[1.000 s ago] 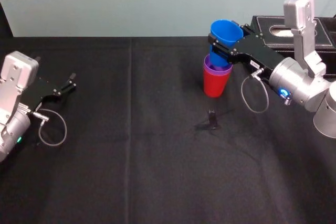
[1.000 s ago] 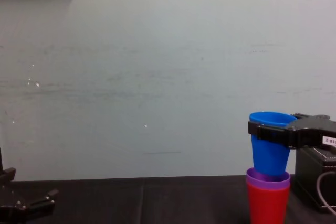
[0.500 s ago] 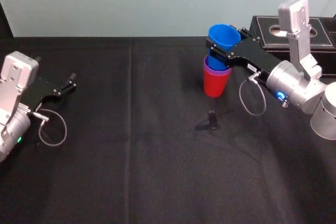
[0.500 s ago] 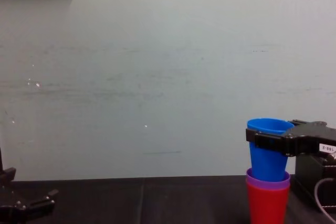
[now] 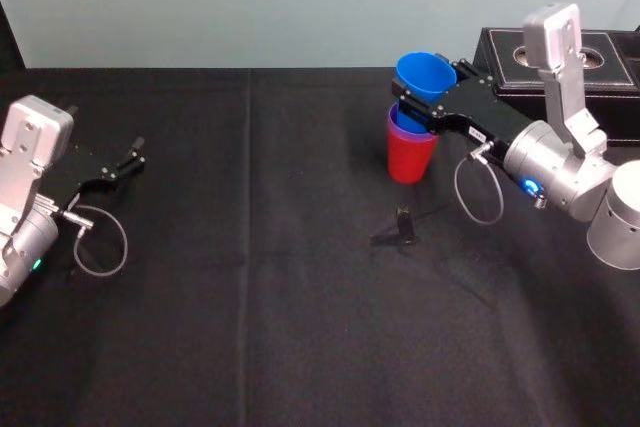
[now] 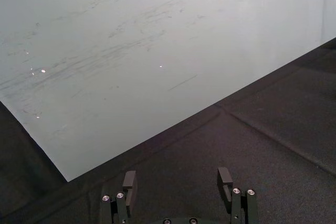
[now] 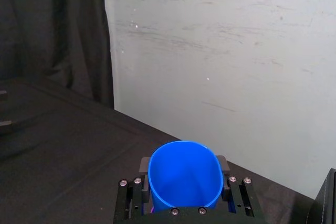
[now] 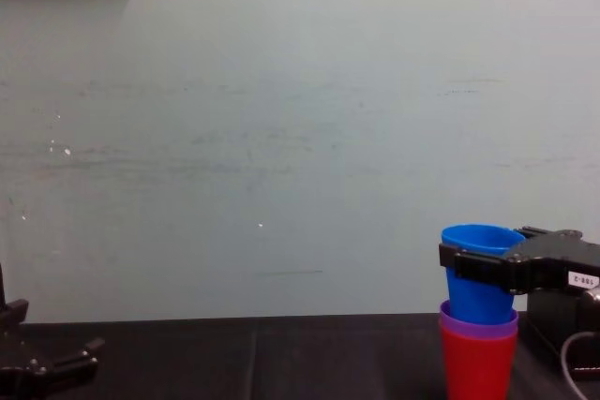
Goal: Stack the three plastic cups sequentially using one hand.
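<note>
The red cup [image 5: 411, 160] stands upright on the black table with the purple cup [image 5: 395, 125] nested in it, only its rim showing. My right gripper [image 5: 428, 107] is shut on the blue cup [image 5: 425, 75] just under its rim, and the cup's lower part sits inside the purple one. From the side, the blue cup [image 8: 480, 274] rises out of the purple rim [image 8: 478, 323] above the red cup [image 8: 478, 367], with the right gripper [image 8: 487, 264] around it. The wrist view looks down into the blue cup [image 7: 185, 177]. My left gripper [image 5: 130, 159] rests open at the far left, its fingers [image 6: 129, 181] apart.
A black stitched box [image 5: 590, 57] stands behind my right arm at the table's back right. A small dark object [image 5: 402, 223] lies on the cloth in front of the cups. The pale wall runs along the table's far edge.
My right gripper has lowered the blue cup deeper into the purple cup. The left arm has not moved.
</note>
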